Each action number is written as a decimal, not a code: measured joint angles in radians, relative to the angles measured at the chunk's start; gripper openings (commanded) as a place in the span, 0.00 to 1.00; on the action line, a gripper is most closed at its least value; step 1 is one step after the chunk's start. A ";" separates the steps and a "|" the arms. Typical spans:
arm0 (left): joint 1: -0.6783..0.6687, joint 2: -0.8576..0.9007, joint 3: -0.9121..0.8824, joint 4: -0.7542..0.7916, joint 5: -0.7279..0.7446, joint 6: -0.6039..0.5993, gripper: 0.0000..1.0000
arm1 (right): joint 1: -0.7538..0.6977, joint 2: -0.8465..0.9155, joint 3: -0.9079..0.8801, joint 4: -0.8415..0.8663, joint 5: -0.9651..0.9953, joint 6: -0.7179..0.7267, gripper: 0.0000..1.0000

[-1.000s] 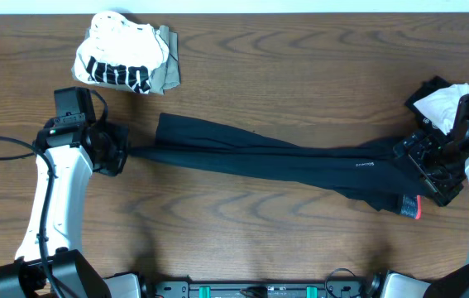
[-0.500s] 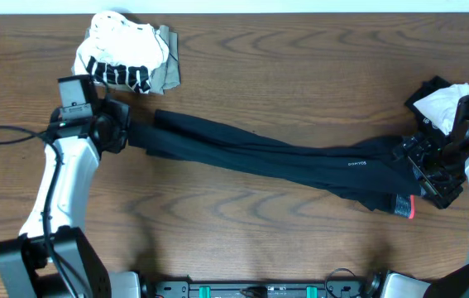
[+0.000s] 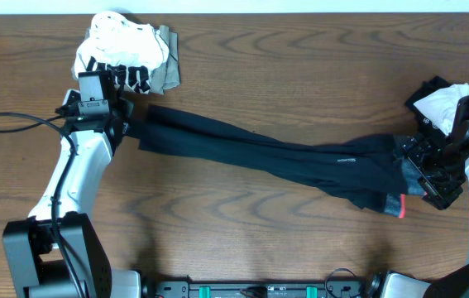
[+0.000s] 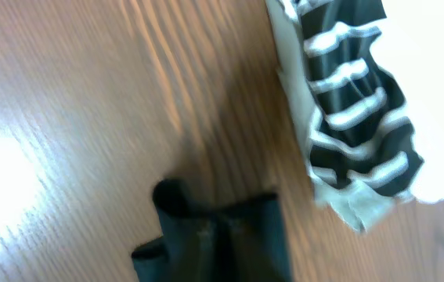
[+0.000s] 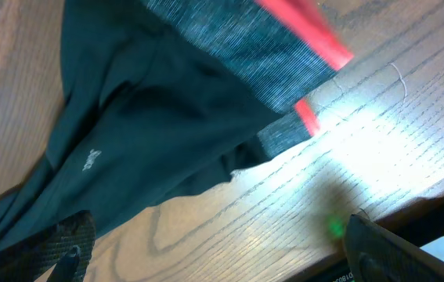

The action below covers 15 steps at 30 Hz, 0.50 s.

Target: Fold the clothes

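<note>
The long black trousers (image 3: 284, 157) stretch across the desk (image 3: 300, 248), the right jaws spread wide by the grey waistband (image 5: 237, 55) at the right, the left jaws at the cuffs near the white printed top (image 3: 114, 54), their grip impossible to tell.

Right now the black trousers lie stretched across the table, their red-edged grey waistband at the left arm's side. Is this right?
No. The waistband is at the right arm's side, by the right gripper; the overhead view shows it. The black trousers do lie stretched across the table.
</note>
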State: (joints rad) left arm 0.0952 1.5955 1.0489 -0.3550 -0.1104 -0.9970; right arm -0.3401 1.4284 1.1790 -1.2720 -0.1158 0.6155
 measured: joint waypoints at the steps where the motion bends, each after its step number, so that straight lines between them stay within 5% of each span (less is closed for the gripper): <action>1: 0.000 0.004 0.000 0.001 -0.023 0.017 0.66 | 0.000 0.000 0.000 0.000 0.000 0.000 0.99; 2: 0.000 0.008 0.000 0.001 -0.042 0.022 0.84 | 0.000 0.000 0.000 0.000 0.000 0.000 0.99; 4: 0.000 0.016 0.000 0.003 -0.070 0.055 0.98 | 0.000 0.000 0.000 -0.002 0.000 0.000 0.99; 15: 0.000 0.009 0.000 -0.076 -0.100 0.195 0.98 | 0.160 0.000 0.000 0.021 0.003 -0.036 0.99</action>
State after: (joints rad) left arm 0.0956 1.6043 1.0489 -0.4309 -0.2108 -0.8024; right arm -0.1802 1.4284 1.1790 -1.2507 -0.1123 0.5793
